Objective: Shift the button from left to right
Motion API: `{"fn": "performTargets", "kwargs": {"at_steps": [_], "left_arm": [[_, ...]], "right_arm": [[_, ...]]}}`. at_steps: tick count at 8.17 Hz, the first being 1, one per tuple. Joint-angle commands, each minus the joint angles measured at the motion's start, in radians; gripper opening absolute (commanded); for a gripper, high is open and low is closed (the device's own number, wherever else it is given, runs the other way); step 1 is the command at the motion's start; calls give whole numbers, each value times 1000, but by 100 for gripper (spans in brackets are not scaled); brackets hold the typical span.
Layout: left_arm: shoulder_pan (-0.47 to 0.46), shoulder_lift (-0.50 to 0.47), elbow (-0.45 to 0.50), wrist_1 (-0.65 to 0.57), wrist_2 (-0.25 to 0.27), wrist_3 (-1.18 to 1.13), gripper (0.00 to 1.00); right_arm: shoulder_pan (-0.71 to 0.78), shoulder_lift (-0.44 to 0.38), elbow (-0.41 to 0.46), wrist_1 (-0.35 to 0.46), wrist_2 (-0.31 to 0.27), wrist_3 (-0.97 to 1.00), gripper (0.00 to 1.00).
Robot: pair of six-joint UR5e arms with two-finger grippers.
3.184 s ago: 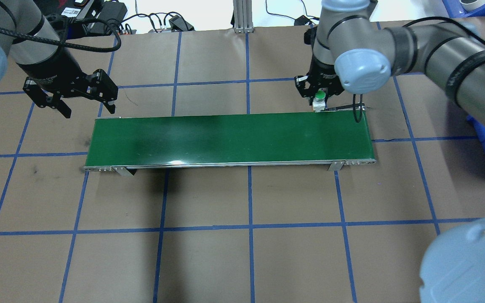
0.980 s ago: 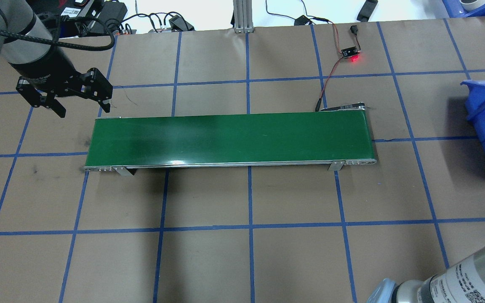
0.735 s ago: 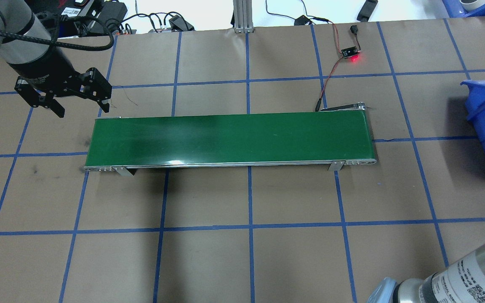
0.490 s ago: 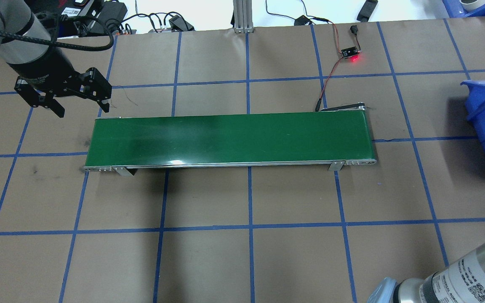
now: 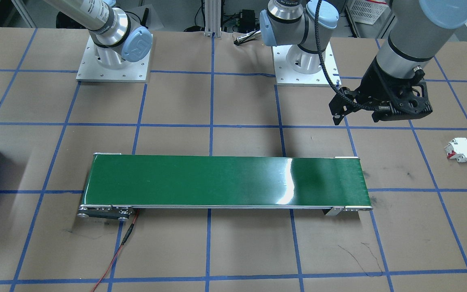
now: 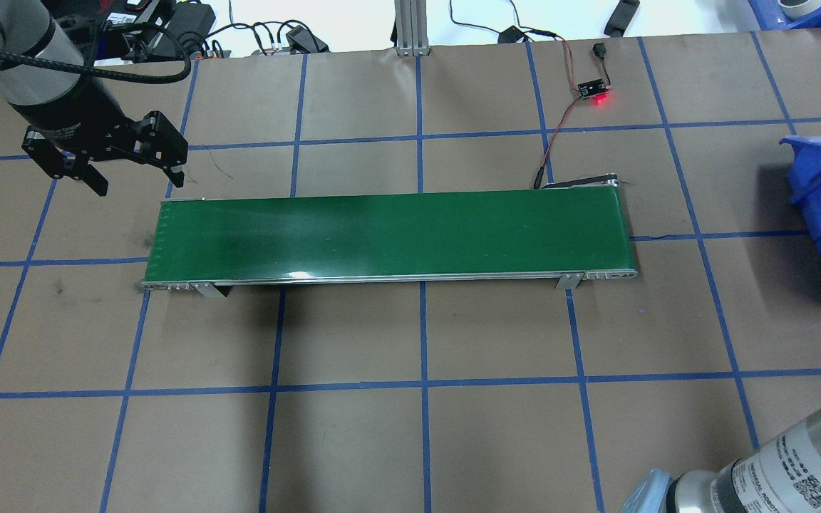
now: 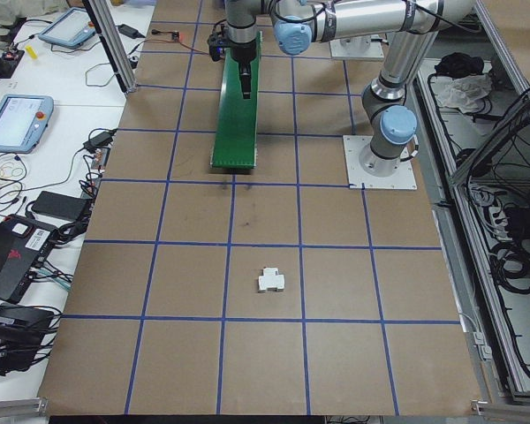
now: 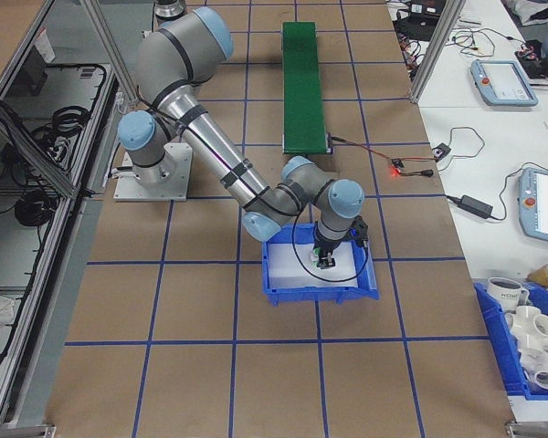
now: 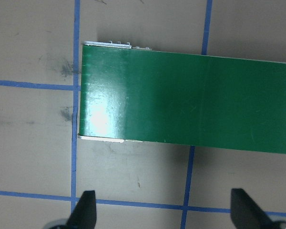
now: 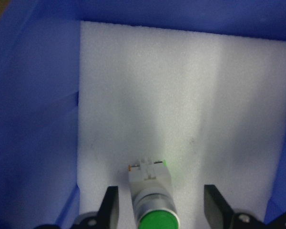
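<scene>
— Two arms work at one brown table [image 6: 353, 442] taped into blue squares. What is the biggest thing on it?

— A long green conveyor belt [image 6: 389, 231], lying across the middle with nothing on it. Next in size is a blue bin [image 8: 283, 283], well beyond the belt's end on the robot's right, with white foam [image 10: 181, 86] lining its floor.

— And the left gripper [image 9: 162, 212]?

— It hangs above the belt, near its left end. The fingers [image 9: 86, 210] are spread wide and hold nothing.

— The right gripper [image 10: 159, 210]?

— It is down inside the bin and also spread wide. The button [image 10: 151, 191] lies between the two fingers, green cap toward the wrist camera and base pointing away. There is a gap on each side, so neither finger touches it. It looks to rest on the foam.

— Anything smaller lying about?

— A white breaker [image 5: 459, 150] with a red switch, alone on the table, well past the belt's left end.
</scene>
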State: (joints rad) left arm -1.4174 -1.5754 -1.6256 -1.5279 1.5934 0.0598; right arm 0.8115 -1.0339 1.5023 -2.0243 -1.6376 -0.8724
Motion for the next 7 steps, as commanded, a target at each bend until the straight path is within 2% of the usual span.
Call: {"fn": "performTargets", "kwargs": {"at_steps": [1, 4, 5, 7], "left_arm": [[0, 0, 3, -1, 0, 0, 100], [0, 0, 6, -5, -3, -6, 100], [0, -6, 6, -3, -4, -12, 100], [2, -12, 6, -1, -3, -9, 100]], "right_arm": [[0, -21, 3, -36, 1, -5, 100], [41, -219, 3, 9, 7, 1, 100], [129, -276, 3, 21, 7, 42, 100], [356, -334, 4, 125, 5, 314, 100]]}}
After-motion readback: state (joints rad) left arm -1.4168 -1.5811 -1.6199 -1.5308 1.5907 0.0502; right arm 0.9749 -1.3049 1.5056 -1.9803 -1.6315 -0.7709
